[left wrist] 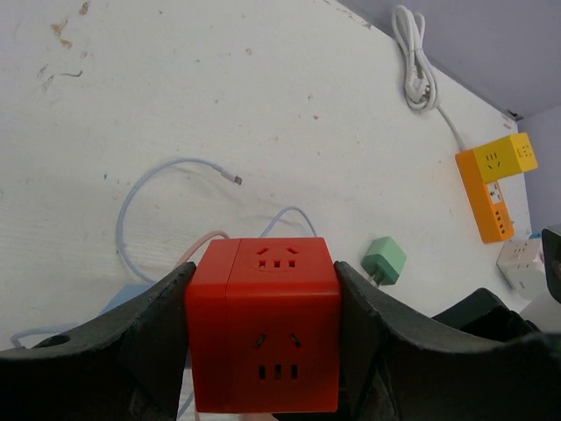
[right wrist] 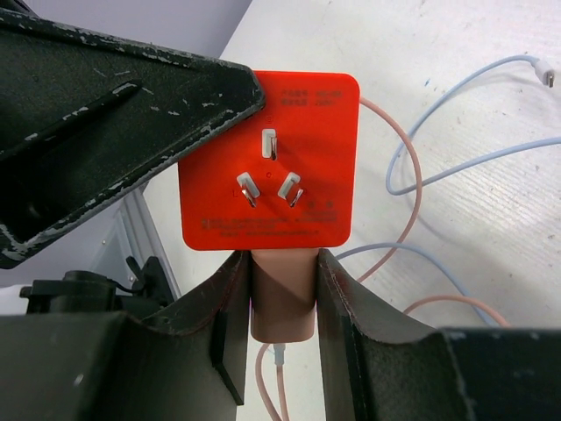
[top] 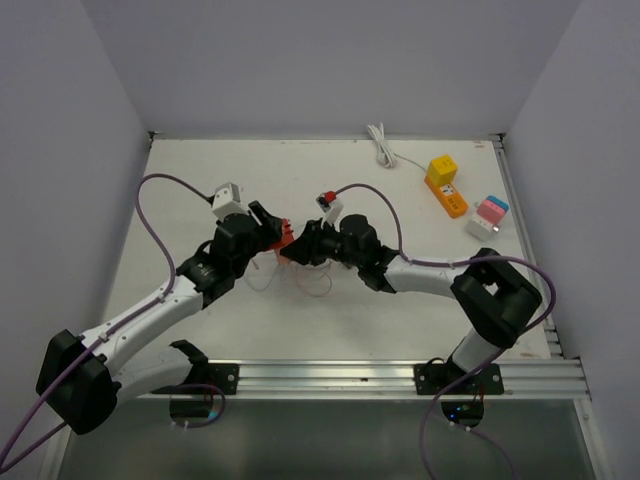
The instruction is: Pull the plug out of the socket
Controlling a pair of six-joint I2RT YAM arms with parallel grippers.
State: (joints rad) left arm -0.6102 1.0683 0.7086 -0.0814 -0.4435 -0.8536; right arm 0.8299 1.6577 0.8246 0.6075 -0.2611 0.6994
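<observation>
Sitting mid-table in the top view, the red socket cube (top: pixel 285 238) is over a white table (top: pixel 300 170), grey walls (top: pixel 300 60) around. Left wrist: left gripper (left wrist: pixel 263 351) clamps the cube. Right wrist: right gripper (right wrist: pixel 282 307) pinches the pink plug (right wrist: pixel 282 298), seated in it.

Lab: walled white table (top: pixel 300 170), aluminium rail (top: pixel 330 376)

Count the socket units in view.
3. Red cube at centre, clamped in the left gripper; yellow-and-orange strip at far right; white cube with pink-blue top just nearer than it. More may be hidden under the arms.
</observation>
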